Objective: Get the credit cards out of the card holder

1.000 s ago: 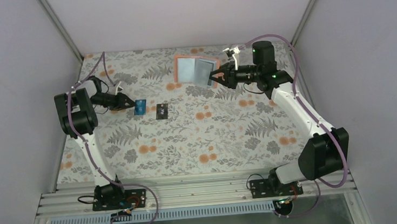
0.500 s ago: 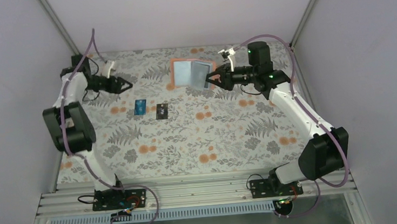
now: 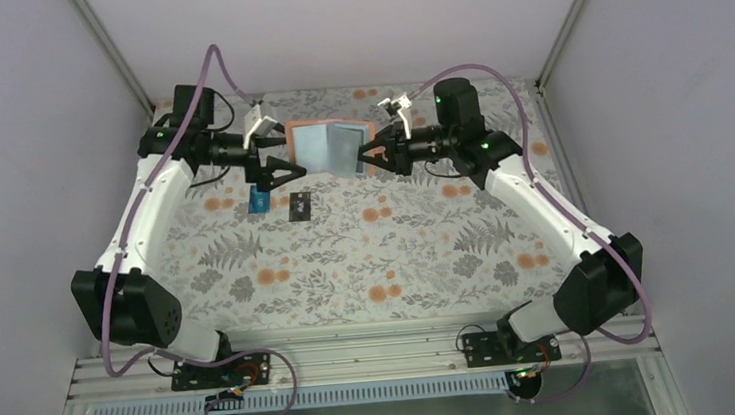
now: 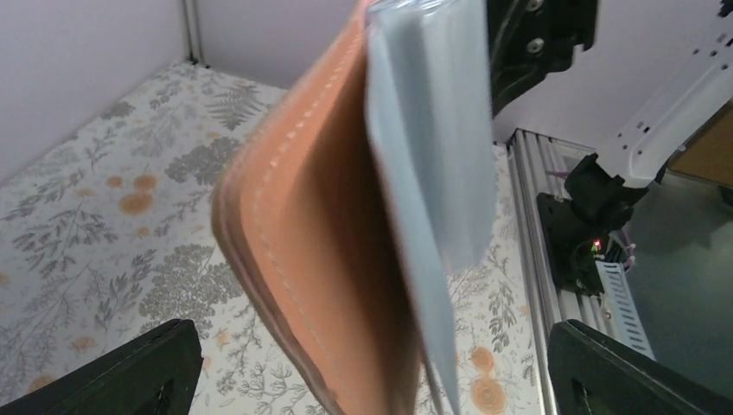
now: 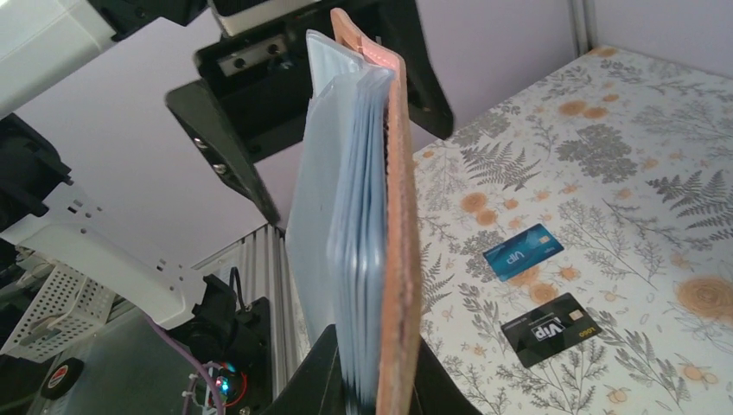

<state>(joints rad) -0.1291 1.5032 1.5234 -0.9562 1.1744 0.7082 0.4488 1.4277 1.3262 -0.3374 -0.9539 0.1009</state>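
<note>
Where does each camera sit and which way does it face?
Top external: above and behind, looking down on the floral table; both arms show whole.
Left wrist: faces the tan-brown, blue-lined folding card holder; left gripper open, fingers at lower corners.
Right wrist: looks along the right gripper, shut on the card holder, toward the left gripper.
Shared: right wrist and top both show the bright blue card and black card.

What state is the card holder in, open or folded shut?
Open. In the top view the card holder shows both light blue inner halves spread apart, gripped at one edge by the right hand.
</note>
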